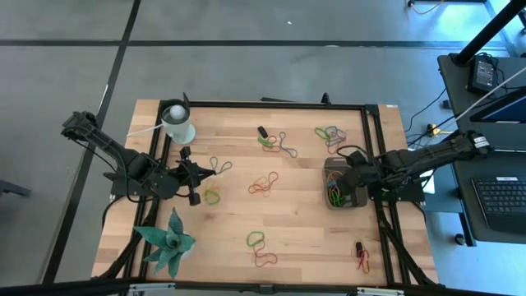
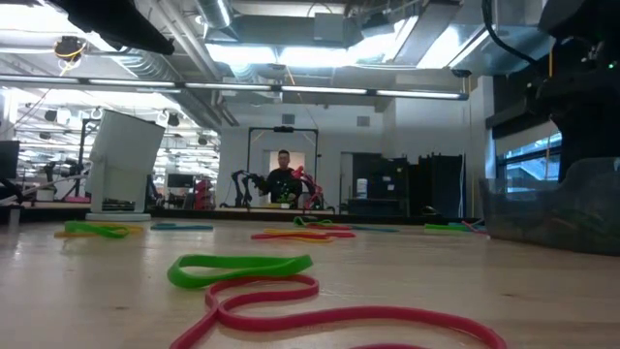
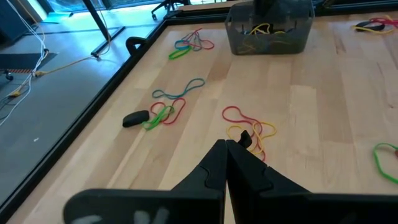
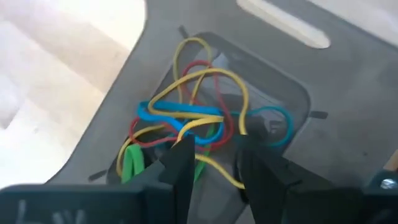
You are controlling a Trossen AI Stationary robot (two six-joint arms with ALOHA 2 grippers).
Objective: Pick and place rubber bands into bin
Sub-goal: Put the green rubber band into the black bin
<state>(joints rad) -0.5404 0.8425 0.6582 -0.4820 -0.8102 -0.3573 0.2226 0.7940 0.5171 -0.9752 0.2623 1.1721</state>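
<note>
1. The bin (image 1: 346, 184) sits near the table's right edge, one dark grey tray. In the right wrist view it holds a tangle of bands (image 4: 186, 118): yellow, red, blue and green loops overlapping, too knotted to count exactly.
2. The right gripper (image 4: 211, 162) hangs directly over the bin, its two fingers parted with a gap between them and nothing pinched; the tangle lies below the tips.
3. Loose bands lie in about eight clusters on the table (image 1: 304, 238):
   - one beside the black piece (image 1: 263, 131) at the far middle (image 1: 279, 144);
   - one at the far right (image 1: 330, 134);
   - one red-orange at the centre (image 1: 264, 184);
   - one dark loop (image 1: 220, 166) and one green loop (image 1: 212, 196) next to the left gripper;
   - one green (image 1: 256, 239) and one red (image 1: 265, 260) near the front;
   - one at the front right (image 1: 362, 256).
4. The left gripper (image 1: 190, 174) hovers over the left part of the table, fingers pressed together, holding nothing.
5. One white cup (image 1: 177, 122) stands at the far left corner.
6. One green plant (image 1: 168, 241) stands at the front left.
7. One person (image 2: 283, 176) shows far back in the room.
</note>
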